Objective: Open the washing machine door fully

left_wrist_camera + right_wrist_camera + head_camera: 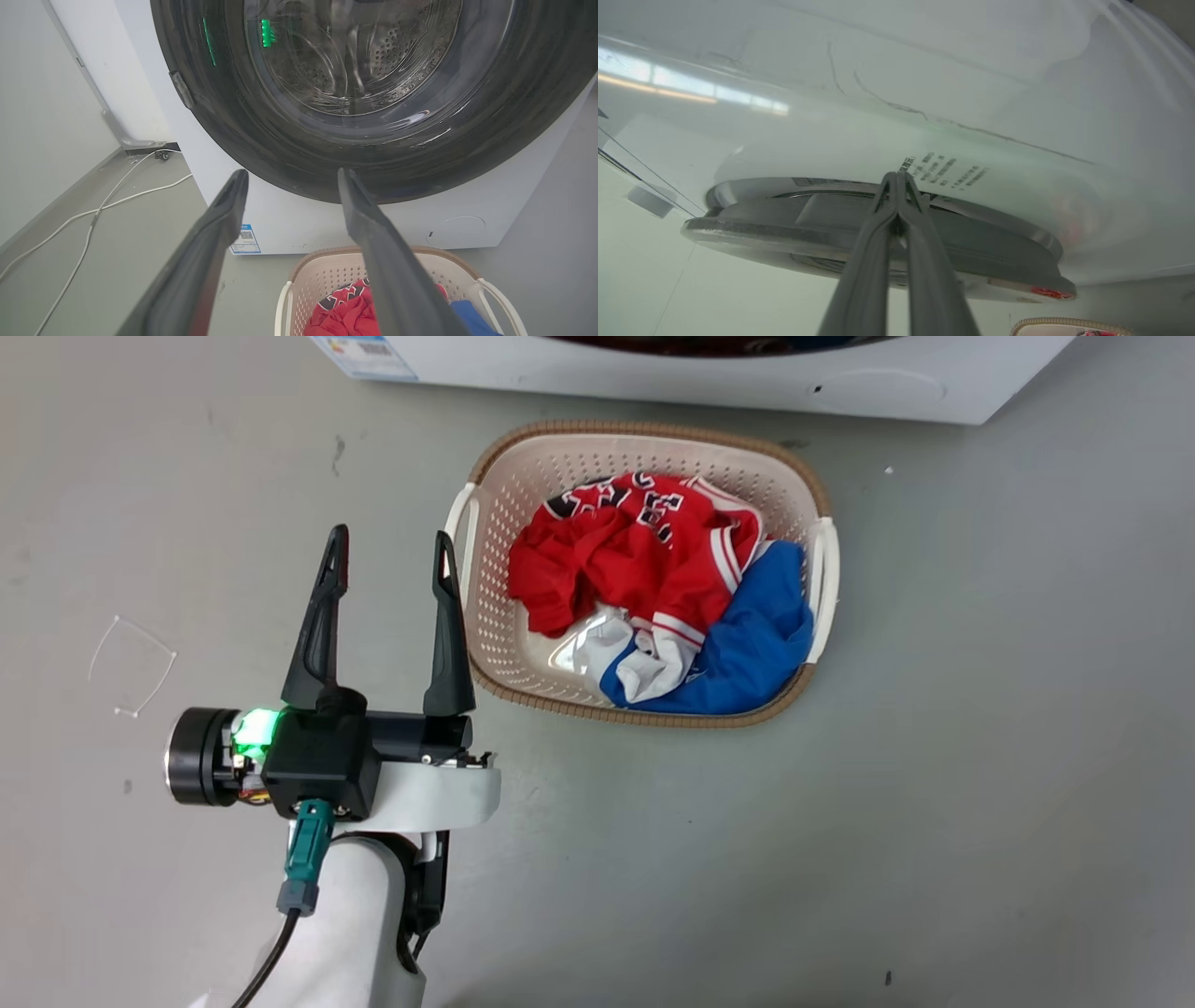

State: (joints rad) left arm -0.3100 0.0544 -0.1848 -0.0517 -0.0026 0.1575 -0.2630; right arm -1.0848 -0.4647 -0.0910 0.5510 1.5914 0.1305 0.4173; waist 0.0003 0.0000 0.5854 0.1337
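Head view: the left hand [392,537] sits at 8 o'clock, fingers spread and empty, beside a laundry basket [495,523] of red and blue clothes [644,569]. The white washer [747,378] edges in at 12 o'clock. Left wrist view: the washing machine door [261,135] looms at 12 o'clock, seemingly lying against the washer's front, apart from the spread fingers. Right wrist view: the right hand [899,177] holds its fingertips pressed together at the door's rim, seen edge-on; whether they pinch anything I cannot tell. By my judgement the door is barely cracked at most, so nearly the whole swing is left.
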